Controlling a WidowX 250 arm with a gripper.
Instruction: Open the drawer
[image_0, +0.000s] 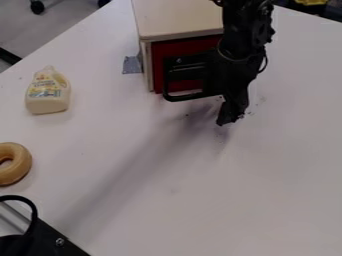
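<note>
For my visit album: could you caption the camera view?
A black robot arm hangs down in front of a red drawer, with a bottle and a tan ring on the table.

Red drawer front, white table, tan ring.

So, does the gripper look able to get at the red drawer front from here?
Probably yes: the gripper hangs low, close to the red drawer front, and the bottle and ring sit off to the picture's left. The arm hides part of the front, so a snag there can't be excluded.
</note>
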